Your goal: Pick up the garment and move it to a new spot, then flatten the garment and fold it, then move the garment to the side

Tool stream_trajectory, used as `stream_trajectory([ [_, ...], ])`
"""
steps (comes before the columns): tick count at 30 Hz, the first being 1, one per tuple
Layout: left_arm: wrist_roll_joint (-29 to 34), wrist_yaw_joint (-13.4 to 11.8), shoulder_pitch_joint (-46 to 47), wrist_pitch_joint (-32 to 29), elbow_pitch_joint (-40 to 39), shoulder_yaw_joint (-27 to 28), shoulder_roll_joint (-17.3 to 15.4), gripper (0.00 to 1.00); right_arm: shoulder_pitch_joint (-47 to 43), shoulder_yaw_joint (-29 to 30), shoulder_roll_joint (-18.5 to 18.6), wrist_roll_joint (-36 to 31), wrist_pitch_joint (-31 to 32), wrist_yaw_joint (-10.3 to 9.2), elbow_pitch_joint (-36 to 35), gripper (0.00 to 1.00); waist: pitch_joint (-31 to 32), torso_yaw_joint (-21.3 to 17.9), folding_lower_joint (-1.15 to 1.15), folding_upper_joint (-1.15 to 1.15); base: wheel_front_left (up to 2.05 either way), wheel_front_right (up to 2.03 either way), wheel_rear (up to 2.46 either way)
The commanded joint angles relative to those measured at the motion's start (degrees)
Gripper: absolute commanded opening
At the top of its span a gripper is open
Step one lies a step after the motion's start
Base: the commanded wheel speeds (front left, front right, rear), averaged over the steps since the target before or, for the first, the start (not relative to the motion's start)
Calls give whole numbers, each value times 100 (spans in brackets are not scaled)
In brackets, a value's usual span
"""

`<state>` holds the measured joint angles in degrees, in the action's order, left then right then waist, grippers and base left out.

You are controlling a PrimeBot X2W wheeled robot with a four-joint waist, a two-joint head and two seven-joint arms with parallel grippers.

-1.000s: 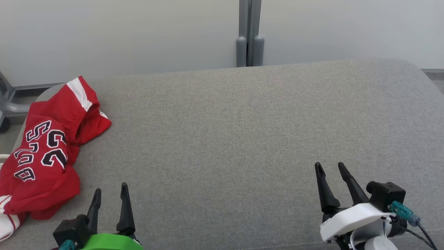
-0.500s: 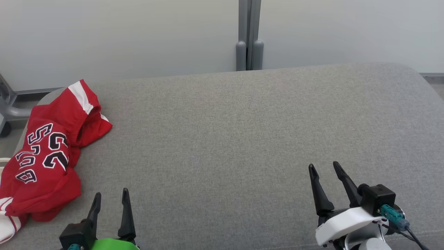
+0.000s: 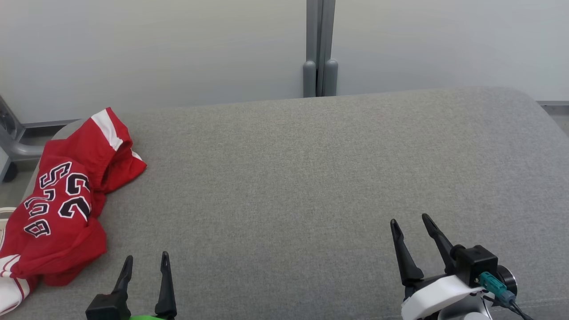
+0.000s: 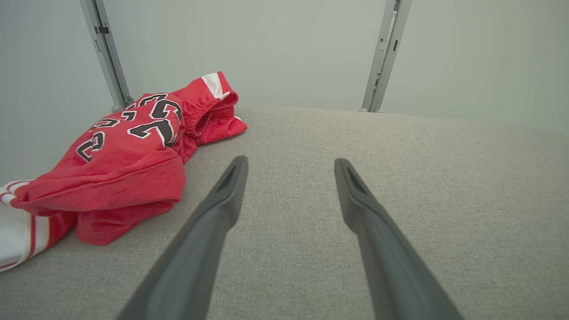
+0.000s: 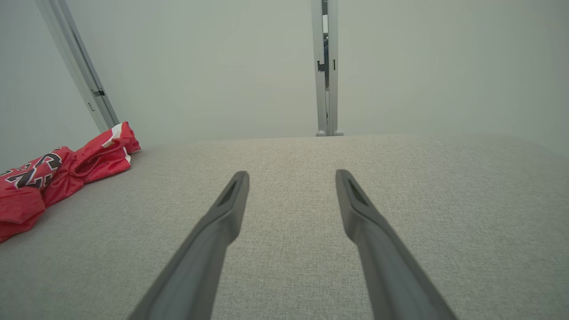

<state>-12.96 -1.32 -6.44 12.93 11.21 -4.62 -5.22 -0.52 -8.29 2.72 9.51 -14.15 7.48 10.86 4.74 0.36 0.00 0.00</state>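
a pale wall point(image 3: 155, 49) runs behind everything, split by a grey upright post point(image 3: 320, 44) that stands just past the far edge. in front of it the grey fabric-covered tabletop point(image 3: 311, 178) spans nearly the whole width of the head view; its far edge is gently curved and its far left and far right corners are rounded. most of this surface is bare, from the middle across to the right edge and down to the near edge.

the garment point(image 3: 62, 209), red with black white-outlined characters and white striped trim, lies crumpled in a heap at the tabletop's left edge. its elastic band end points toward the far left corner, and a white part of it reaches the left border of the head view, so i cannot tell whether it hangs over the edge.

the left tool point(image 3: 147, 258) is low over the near edge, just right of the heap and not touching it, fingers spread wide with nothing between them. the right tool point(image 3: 409, 220) is well apart from the garment, over the near right part of the bare cloth, also spread wide and holding nothing.
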Motion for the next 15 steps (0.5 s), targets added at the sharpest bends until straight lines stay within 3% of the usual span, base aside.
stream_trajectory([
  [1, 110, -36, -65, 22, -37, -6, -48, 100, -51, -23, 26, -95, -50, 2, 20, 100, 12, 3, 0, 0, 0, 0, 0],
  [15, 182, -99, -148, 14, -95, -56, -79, 100, -42, 12, 27, -117, -118, 2, 142, 100, 22, 15, 0, 0, 0, 0, 0],
])
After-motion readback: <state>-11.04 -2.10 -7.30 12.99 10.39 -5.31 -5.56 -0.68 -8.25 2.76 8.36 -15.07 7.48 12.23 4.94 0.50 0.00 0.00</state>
